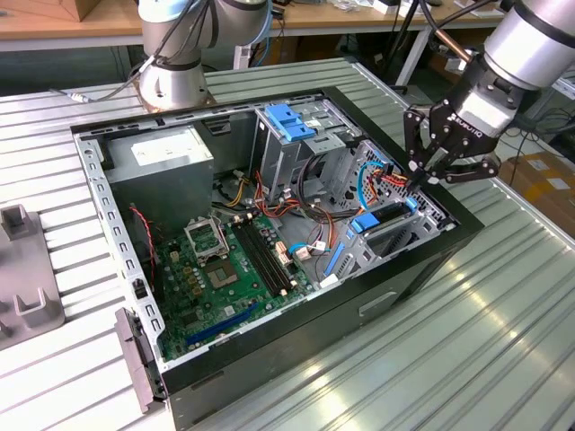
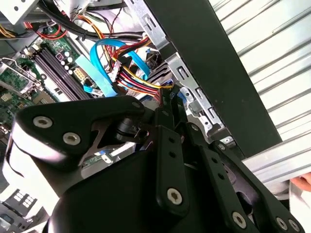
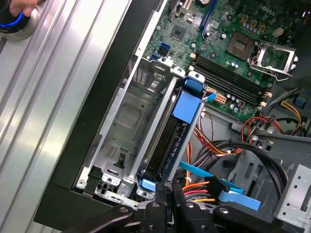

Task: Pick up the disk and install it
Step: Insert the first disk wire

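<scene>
While hanging over the computer case (image 1: 431,260) at the corner on the exterior view's right, points the gripper (image 1: 420,180) steeply down into the drive cage. Shows the black fingers (image 3: 167,208) drawn close together in both wrist views, tips (image 2: 170,104) side by side with barely a slit between. Ends by the power wires beside the near end of the disk (image 3: 170,141); cannot tell whether anything is pinched there.

Finds the disk (image 1: 386,218) standing on edge inside the cage, slotted between two grey metal rails, a blue tab (image 3: 187,104) folded over its upper edge. Leaves the neighbouring slot (image 3: 121,126) as bare sheet metal.

At the fingertips, passes flat blue cables (image 3: 214,187) and a bundle of red, orange and yellow wires (image 2: 133,80). Farther in, lays out the green motherboard (image 1: 216,269) with its black memory slots (image 3: 228,77) and processor socket (image 3: 274,51). Beyond that, sets the grey power supply (image 1: 162,153) and a tall drive bay topped by a blue bracket (image 1: 289,119).

Rests the case, side panel off, on a ribbed aluminium table (image 1: 467,359), with the arm's base (image 1: 171,81) bolted behind. Catches a person's hand (image 3: 22,7) on a blue-lit knob at the table's edge in the first wrist view.
</scene>
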You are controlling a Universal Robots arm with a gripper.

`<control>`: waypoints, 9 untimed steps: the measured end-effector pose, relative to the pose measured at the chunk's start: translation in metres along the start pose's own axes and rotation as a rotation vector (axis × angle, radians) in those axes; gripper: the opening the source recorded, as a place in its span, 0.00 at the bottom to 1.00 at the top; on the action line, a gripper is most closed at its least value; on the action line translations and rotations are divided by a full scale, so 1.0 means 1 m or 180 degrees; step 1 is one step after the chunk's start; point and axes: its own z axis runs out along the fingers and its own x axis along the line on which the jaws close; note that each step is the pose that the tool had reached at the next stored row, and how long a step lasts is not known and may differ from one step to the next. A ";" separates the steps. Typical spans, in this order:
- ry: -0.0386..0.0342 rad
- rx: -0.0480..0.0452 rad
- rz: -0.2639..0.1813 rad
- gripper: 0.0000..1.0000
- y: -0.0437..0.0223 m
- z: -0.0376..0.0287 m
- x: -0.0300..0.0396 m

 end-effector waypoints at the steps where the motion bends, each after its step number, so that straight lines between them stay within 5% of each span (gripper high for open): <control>1: 0.0000 0.0002 0.0022 0.17 0.0004 0.0000 -0.0002; 9: -0.0002 0.0025 0.0228 0.17 0.0043 0.0002 -0.0018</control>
